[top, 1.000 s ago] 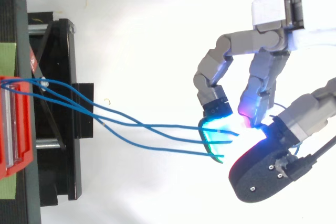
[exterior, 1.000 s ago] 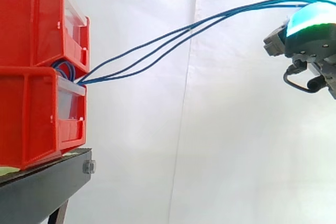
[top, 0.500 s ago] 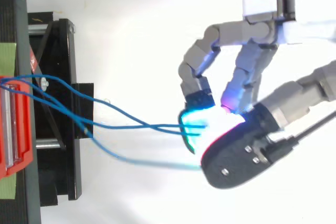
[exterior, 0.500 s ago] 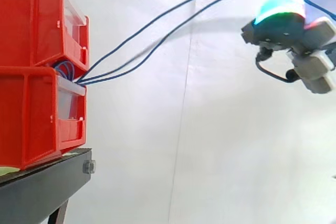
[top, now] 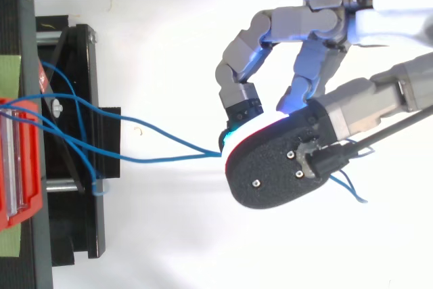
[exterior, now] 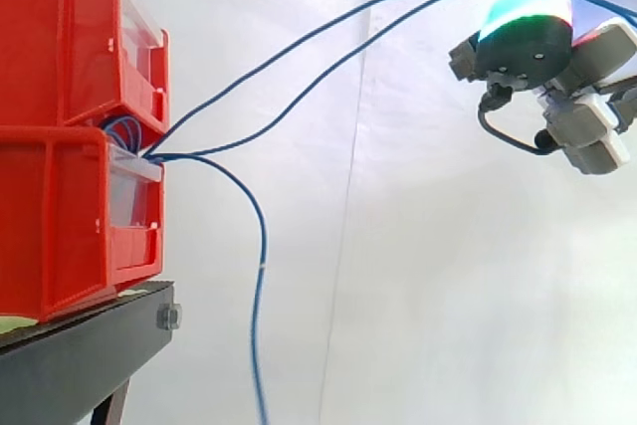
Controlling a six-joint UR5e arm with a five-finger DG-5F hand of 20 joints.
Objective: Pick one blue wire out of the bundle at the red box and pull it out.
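Note:
Two stacked red bins (exterior: 70,216) stand at the left on a black stand (exterior: 90,345). A bundle of blue wires comes out of the gap between them. Two blue wires (exterior: 299,45) rise in an arc to my hand (exterior: 537,37) at the upper right. Its fingers are curled and pinch them against the thumb. In the top view these two wires (top: 169,158) merge and run into the hand (top: 284,160), and a short tail (top: 352,191) sticks out behind it. A third blue wire (exterior: 261,266) hangs loose from the bins, dropping past the stand.
A white curtain (exterior: 418,246) fills the background. From above, the red bin (top: 20,167) sits at the left edge on the black stand (top: 74,221). The hanging wire drops beside the stand.
One of the three wires has slipped from the hand and dropped; it now hangs from the bins. The hand has risen and moved a little toward the bins with two wires.

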